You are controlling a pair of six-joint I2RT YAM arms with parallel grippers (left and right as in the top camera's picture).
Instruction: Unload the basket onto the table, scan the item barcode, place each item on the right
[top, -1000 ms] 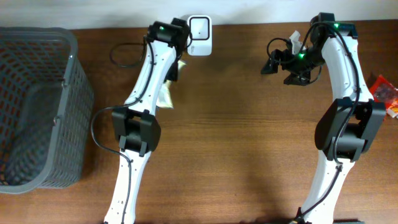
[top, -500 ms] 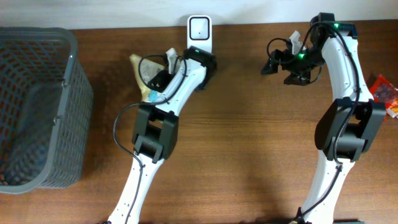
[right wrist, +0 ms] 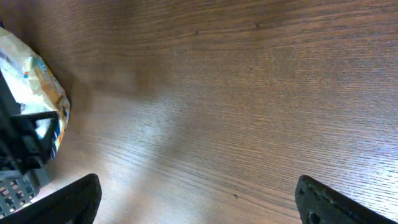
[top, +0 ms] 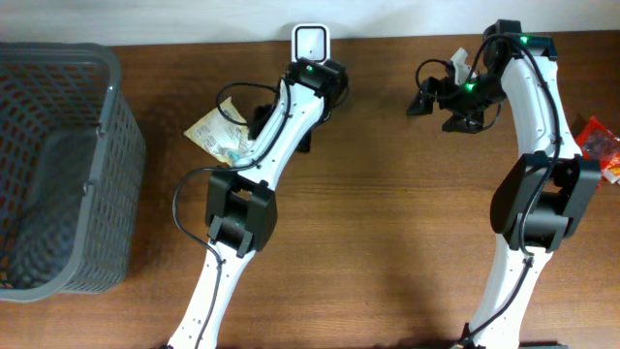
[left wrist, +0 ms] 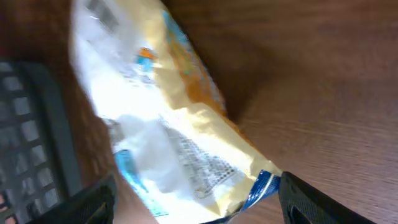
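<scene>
Item: a crinkled yellow-and-white foil snack packet (top: 218,134) lies flat on the brown wooden table (top: 387,242), between the grey plastic mesh basket (top: 111,116) and the small white upright scanner (top: 310,44), nearer the basket
Left arm: my left gripper (left wrist: 199,208) hangs over the packet's lower end with its fingers spread wide; nothing is clamped, and the packet rests on the wood by its own weight
Right arm: my right gripper (right wrist: 199,205) is near the table's back edge, well apart from the packet, jaws fully spread and empty over bare wood
Weight: I judge it very light, mostly air and thin film
Stiffness: soft and puffy; it should dent and rustle under any squeeze, and whatever is inside may crush
Surface: glossy film, so I expect it to slip between hard fingers
Where to hold: I would pinch a flat sealed end seam or a side edge, not the belly (a fold there could crease the print)
Barcode: a dark printed block shows in the left wrist view, but it is too blurred to call a barcode
Risk: a grip across that print would hide it from the scanner
</scene>
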